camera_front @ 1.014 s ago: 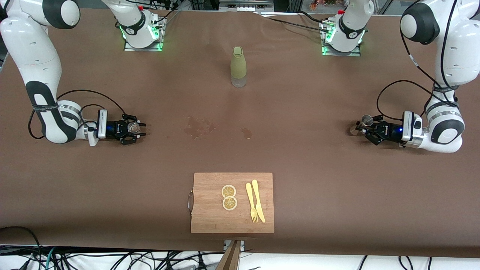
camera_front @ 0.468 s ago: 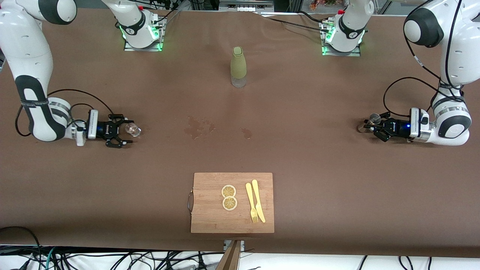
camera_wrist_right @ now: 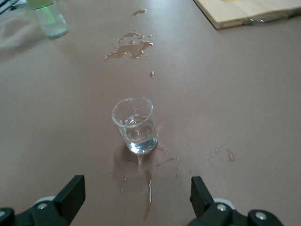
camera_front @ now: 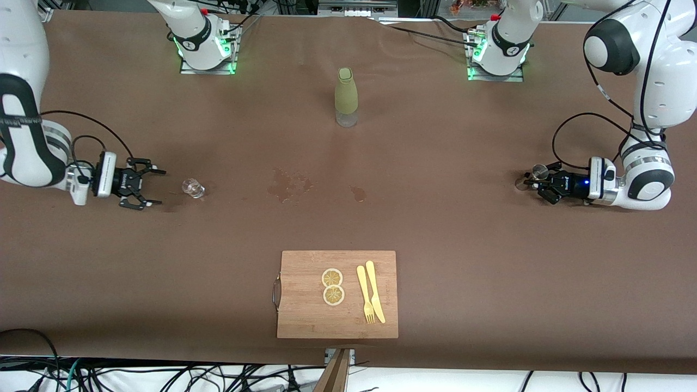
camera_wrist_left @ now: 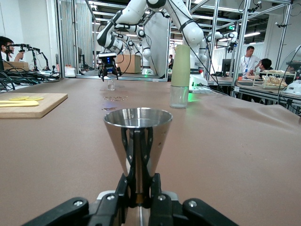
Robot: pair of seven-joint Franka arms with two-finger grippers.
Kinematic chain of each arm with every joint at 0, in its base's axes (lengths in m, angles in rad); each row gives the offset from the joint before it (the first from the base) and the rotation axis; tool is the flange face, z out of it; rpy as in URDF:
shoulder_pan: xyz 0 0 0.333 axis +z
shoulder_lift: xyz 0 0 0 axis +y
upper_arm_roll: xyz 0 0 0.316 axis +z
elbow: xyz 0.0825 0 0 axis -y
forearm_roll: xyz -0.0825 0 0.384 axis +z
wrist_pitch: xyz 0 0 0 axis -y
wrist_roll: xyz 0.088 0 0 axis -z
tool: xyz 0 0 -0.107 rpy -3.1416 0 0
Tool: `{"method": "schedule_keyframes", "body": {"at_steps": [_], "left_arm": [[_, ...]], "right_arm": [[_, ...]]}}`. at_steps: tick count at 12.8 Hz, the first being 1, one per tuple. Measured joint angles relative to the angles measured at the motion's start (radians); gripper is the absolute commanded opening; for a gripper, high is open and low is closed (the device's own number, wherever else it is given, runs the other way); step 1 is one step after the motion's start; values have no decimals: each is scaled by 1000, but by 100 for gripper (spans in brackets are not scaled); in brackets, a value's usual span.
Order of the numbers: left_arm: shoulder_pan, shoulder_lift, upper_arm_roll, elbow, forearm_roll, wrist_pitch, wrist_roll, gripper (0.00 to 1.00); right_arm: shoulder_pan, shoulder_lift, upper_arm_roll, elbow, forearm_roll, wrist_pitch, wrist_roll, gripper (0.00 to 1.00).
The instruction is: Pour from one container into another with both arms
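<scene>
A small clear glass (camera_front: 193, 188) with a little water stands on the brown table toward the right arm's end. My right gripper (camera_front: 146, 189) is open and level with it, a short gap away. In the right wrist view the glass (camera_wrist_right: 135, 125) stands ahead of the spread fingers (camera_wrist_right: 70, 194), with wet streaks under it. My left gripper (camera_front: 536, 182) is low at the left arm's end, shut on a shiny metal cone-shaped cup (camera_front: 539, 173). In the left wrist view the cup (camera_wrist_left: 138, 134) stands upright in the shut left gripper (camera_wrist_left: 138, 181).
A green bottle (camera_front: 346, 97) with a clear base stands mid-table near the bases. Wet patches (camera_front: 291, 185) mark the table's middle. Near the front edge, a wooden cutting board (camera_front: 305, 316) carries two lemon slices (camera_front: 332, 286) and a yellow fork and knife (camera_front: 370, 294).
My right gripper has drawn back from the glass toward the right arm's end, and the glass stays standing. My left gripper has shifted slightly with the metal cup.
</scene>
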Motion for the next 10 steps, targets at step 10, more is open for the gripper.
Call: {"method": "schedule_keyframes", "body": {"at_steps": [10], "left_arm": [[-1, -3, 16, 177, 157, 13, -98, 100]], "right_arm": [[78, -287, 44, -84, -235, 113, 760, 100]]}}
